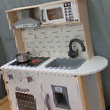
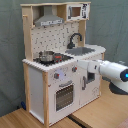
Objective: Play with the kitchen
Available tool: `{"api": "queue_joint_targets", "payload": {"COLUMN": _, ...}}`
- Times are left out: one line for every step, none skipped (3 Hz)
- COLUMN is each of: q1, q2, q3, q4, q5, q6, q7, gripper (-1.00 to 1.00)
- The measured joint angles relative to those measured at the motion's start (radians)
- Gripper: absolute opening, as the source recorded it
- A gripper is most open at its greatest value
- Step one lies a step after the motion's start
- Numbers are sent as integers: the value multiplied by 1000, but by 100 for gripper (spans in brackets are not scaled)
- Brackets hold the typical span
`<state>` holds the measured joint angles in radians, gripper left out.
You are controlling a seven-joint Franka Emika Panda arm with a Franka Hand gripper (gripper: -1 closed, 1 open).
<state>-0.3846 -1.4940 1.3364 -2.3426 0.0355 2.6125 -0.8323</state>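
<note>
The kitchen stands upright on a wooden floor against a grey curtain in both exterior views. A grey hood and a toy microwave sit along its top. A small metal pot rests on the hob, left of the sink and black faucet in the first exterior view. In the second exterior view, the white arm reaches in from the second exterior view's right, just in front of the lower cabinet door. Whether the end effector is open or closed cannot be told.
</note>
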Motion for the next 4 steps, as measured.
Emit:
{"api": "queue_joint_targets", "payload": {"q1": -61, "q2": 14, "q3": -58, "q4": 44, "q5": 0, "q6": -49, "q7": 38, "gripper": 100}}
{"api": "queue_joint_targets", "payload": {"q1": -115, "q2": 33, "q3": -83, "q4": 93, "q5": 5, "q6": -91, "q7": 88, "gripper": 100}}
{"api": "queue_joint_targets", "payload": {"q1": -179, "q2": 52, "q3": -99, "q4": 153, "q5": 12, "q6": -124, "q7": 147, "gripper": 100}}
{"api": "queue_joint_targets", "payload": {"q1": -251, "q2": 77, "q3": -106, "q4": 219, "q5": 34, "q6": -156, "q7": 198, "gripper": 100}}
